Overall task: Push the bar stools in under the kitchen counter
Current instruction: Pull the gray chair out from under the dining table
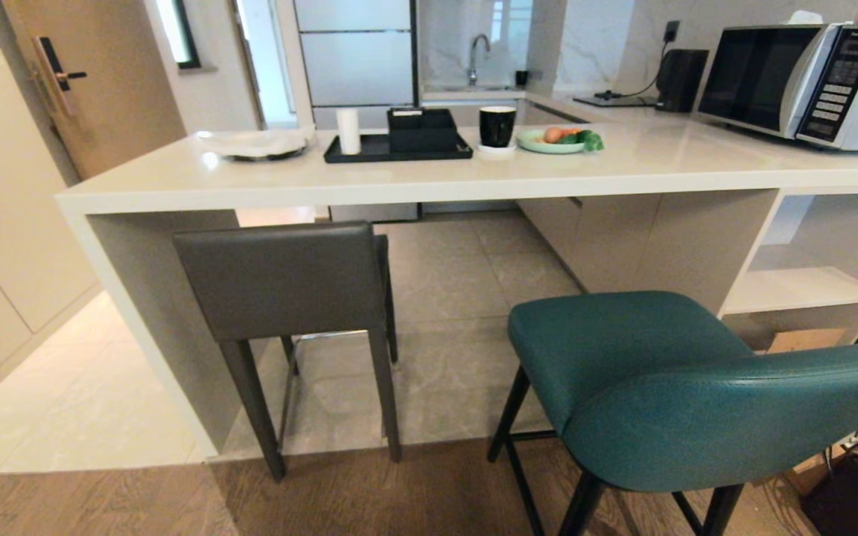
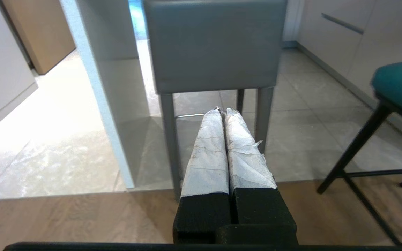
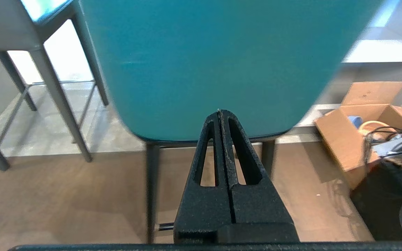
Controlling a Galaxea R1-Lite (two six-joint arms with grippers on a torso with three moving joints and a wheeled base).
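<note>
You have two bar stools in front of you. The grey stool (image 1: 287, 290) stands on the left with its seat already under the kitchen counter (image 1: 429, 182), its low back just below the counter edge and close beside the white end panel (image 1: 138, 327). The teal stool (image 1: 690, 387) stands on the right, well out from the counter, its curved back nearest you and its seat clear of the counter edge.

The left gripper (image 2: 222, 111) is clenched with nothing in it; its two tape-wrapped fingers (image 2: 208, 150) are pressed together and point at the grey stool's legs below the backrest, apart from them. The right gripper (image 3: 219, 111) is also clenched and empty; its two black fingers meet at the tip, which sits just at the back of the teal stool. You cannot tell whether it touches.

On the counter you can count one black tray (image 1: 398, 147) with one white roll (image 1: 348, 131) and one black box (image 1: 421, 128) on it, one black mug (image 1: 497, 125), one green plate (image 1: 550, 143) of food, one covered dish (image 1: 254, 144) and one microwave (image 1: 805, 83). Beyond, one tap (image 1: 477, 53) stands at the far sink. One open cardboard box (image 3: 361, 129) lies on the wood floor to the right of the teal stool
</note>
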